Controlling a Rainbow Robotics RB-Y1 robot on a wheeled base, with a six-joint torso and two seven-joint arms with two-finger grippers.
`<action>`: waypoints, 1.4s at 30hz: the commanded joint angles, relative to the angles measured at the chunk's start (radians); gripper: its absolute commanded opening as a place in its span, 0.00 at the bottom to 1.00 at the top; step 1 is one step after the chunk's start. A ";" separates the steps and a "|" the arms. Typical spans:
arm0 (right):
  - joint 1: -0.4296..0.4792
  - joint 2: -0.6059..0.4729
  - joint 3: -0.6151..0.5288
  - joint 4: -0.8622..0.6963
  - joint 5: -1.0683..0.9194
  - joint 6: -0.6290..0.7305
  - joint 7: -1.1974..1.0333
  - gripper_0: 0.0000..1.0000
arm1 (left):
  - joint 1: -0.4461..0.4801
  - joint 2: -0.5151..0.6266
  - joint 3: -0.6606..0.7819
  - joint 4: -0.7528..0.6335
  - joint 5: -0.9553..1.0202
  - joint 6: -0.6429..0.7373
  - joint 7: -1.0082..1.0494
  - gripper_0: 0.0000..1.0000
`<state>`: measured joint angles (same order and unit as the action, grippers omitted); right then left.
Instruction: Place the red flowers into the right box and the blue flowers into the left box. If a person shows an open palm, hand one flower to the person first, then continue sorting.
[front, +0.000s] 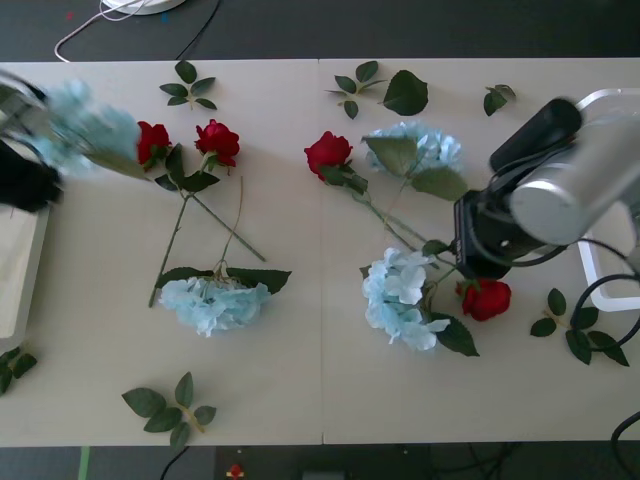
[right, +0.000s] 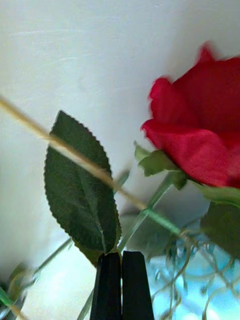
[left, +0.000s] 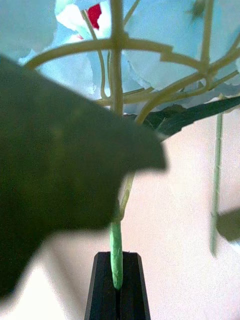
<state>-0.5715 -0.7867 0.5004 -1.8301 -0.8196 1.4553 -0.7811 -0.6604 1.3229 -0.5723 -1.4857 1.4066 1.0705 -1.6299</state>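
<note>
Left tool (left: 118, 287) is clamped on the green stem of a blue hydrangea (front: 85, 128), its two black fingers pressed together with the stem end pinched between them. Gripping so low on the stem leaves the fluffy head free, and in the front view that head hangs blurred at the far left of the desk (front: 290, 400), just far of the left box (front: 22, 270), whose plain white wall shows at the left edge. That placement suits a drop into the tray, which I judge to be the step in hand on this side.

Right tool (right: 120, 285) sits low over the near right part of the desk, its fingers closed flat against each other with nothing caught between them that I can make out. A dark green leaf (right: 82, 187) and thin stems lie just beyond its tips, and a red rose (front: 487, 298) lies close beside it, tangled with the stems of another blue hydrangea (front: 402, 298). The right box (front: 605, 270) shows as a white rim at the right edge, partly behind the arm, so this rose is the nearest one for that basket.

Three more red roses (front: 215, 140) and two other hydrangeas lie loose on the desk, unsorted. The crossed stems could drag a neighbour along on lifting.
</note>
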 joint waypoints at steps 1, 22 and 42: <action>0.010 -0.089 -0.048 -0.095 -0.038 0.010 -0.004 0.00 | -0.036 0.087 0.232 0.021 0.025 0.236 -0.033 0.00; 0.048 -0.045 -0.046 -0.089 0.056 -0.001 0.048 1.00 | -0.036 0.035 0.598 0.792 0.048 0.454 -0.660 0.00; -0.011 0.236 -0.048 0.149 0.286 -0.087 -0.168 1.00 | 0.154 -0.091 0.598 0.829 -0.024 -0.003 -0.864 0.00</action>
<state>-0.5446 -0.5848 0.4722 -1.6736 -0.5525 1.3649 -0.8890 -0.5457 1.2286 -0.0019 -0.6539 1.3895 1.0817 -2.5039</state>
